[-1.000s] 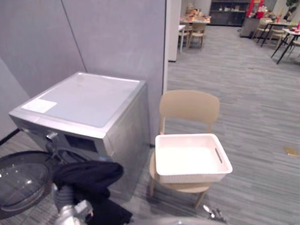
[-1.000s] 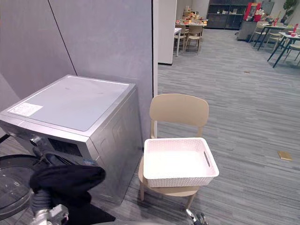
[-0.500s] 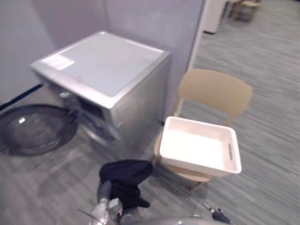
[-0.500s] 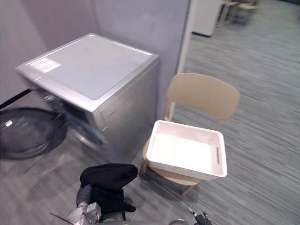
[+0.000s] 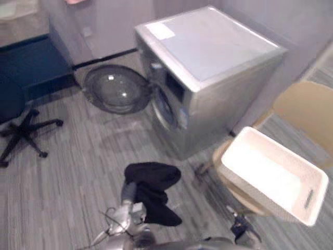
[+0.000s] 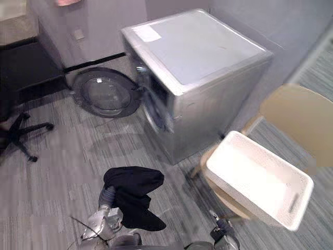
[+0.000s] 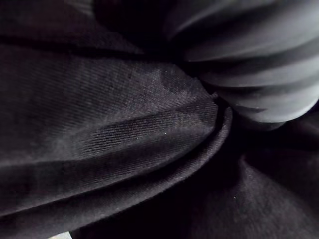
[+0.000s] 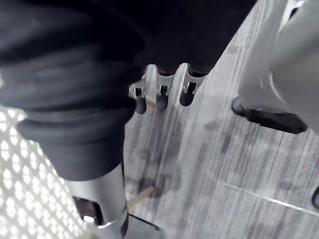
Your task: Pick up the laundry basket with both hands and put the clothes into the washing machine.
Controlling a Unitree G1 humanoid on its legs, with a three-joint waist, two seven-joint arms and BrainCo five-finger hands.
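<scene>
A black cloth garment (image 5: 152, 190) is draped over the left hand (image 7: 259, 69), above the grey striped floor (image 5: 78, 172). The fingers are buried in the fabric, and they grip it. The right hand (image 8: 160, 97) hangs with relaxed fingers, holding nothing, beside the white perforated plastic laundry basket (image 5: 270, 174), which sits on a beige chair (image 5: 307, 112). Farther off stands the silver front-loading washing machine (image 5: 213, 57), its round glass door (image 5: 117, 88) swung open.
</scene>
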